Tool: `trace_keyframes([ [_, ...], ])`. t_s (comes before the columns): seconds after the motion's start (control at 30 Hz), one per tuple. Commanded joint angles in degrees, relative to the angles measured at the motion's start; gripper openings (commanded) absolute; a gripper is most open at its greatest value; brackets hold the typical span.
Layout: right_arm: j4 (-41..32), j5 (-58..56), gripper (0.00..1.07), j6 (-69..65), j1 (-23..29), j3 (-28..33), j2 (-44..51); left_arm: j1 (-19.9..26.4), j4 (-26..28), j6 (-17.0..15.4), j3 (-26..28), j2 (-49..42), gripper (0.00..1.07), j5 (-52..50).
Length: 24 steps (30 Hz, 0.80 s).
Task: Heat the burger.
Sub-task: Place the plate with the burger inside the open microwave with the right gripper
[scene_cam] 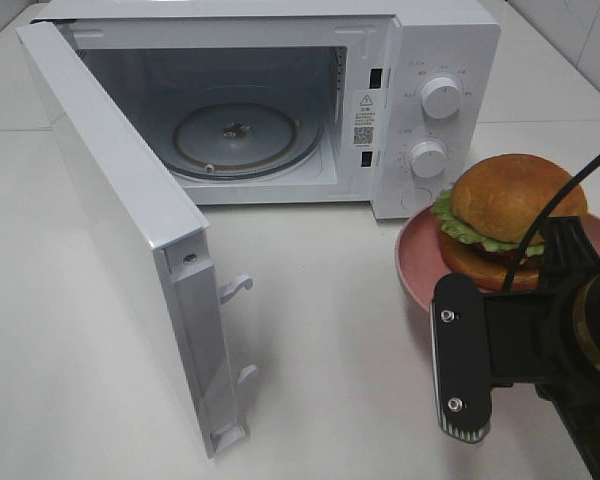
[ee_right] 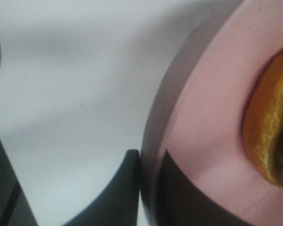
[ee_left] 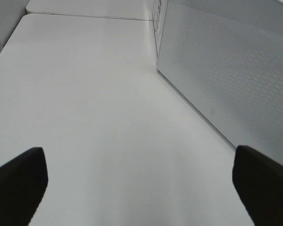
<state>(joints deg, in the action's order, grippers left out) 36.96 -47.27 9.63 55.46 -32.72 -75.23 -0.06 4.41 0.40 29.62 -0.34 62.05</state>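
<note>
Your right pincer (ee_right: 149, 156) is clamping the rim of the pink plate (ee_right: 203, 117). One finger is lying on the plate's upper face and the other is pressing the outer edge, with only the rim's thickness between them. The burger (ee_right: 269, 127) is sitting further in on that plate, clear of both fingers. From above, the plate and burger (scene_cam: 505, 212) are held up above the table (scene_cam: 320, 340), just in front of the microwave's (scene_cam: 450, 40) control knobs. Its door (scene_cam: 120, 220) is standing wide open, and the glass turntable (scene_cam: 235, 135) is lying bare. Your left pincer (ee_left: 141, 188) is hanging spread open over the table beside that door, holding nothing.

Holding the plate looks right to me, since it seems stiff while the bun would probably squash. But you are gripping a smooth rim at one edge, so the load is likely levering against the fingers. The burger is lying loose, tall and glossy, so keep the plate level or it may slide.
</note>
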Motion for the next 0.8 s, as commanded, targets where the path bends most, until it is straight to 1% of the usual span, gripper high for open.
trace_keyframes([
  [0.03,3.8,2.2,0.03,3.9,0.1,-0.2,0.5,-0.3,0.5,-0.4,0.0,-0.9,1.0,-0.8],
  [0.3,5.2,7.0,0.02,9.5,0.1,-0.2,0.5,-0.3,0.5,-0.4,0.0,-0.9,1.0,-0.8],
  [0.4,5.6,9.5,0.0,10.4,0.1,-0.2,0.5,-0.3,0.5,-0.4,0.0,-0.9,1.0,-0.8],
  [0.63,6.7,14.1,0.0,12.0,-0.3,0.3,0.5,-0.3,0.5,-0.4,0.0,-0.9,1.0,-0.8],
  [0.7,6.6,15.6,0.0,12.9,-1.1,0.3,0.5,-0.3,0.5,-0.4,0.0,-0.9,1.0,-0.8],
  [0.73,6.5,17.0,0.0,14.2,-2.5,0.3,0.5,-0.3,0.5,-0.4,0.0,-0.9,1.0,-0.8],
  [0.77,6.5,17.0,0.0,14.2,-2.5,0.3,0.5,-0.3,0.5,-0.4,0.0,-0.9,1.0,-0.8],
  [0.8,6.5,18.3,0.0,15.8,-4.1,0.3,0.5,-0.3,0.5,-0.4,0.0,-0.9,1.0,-0.8],
])
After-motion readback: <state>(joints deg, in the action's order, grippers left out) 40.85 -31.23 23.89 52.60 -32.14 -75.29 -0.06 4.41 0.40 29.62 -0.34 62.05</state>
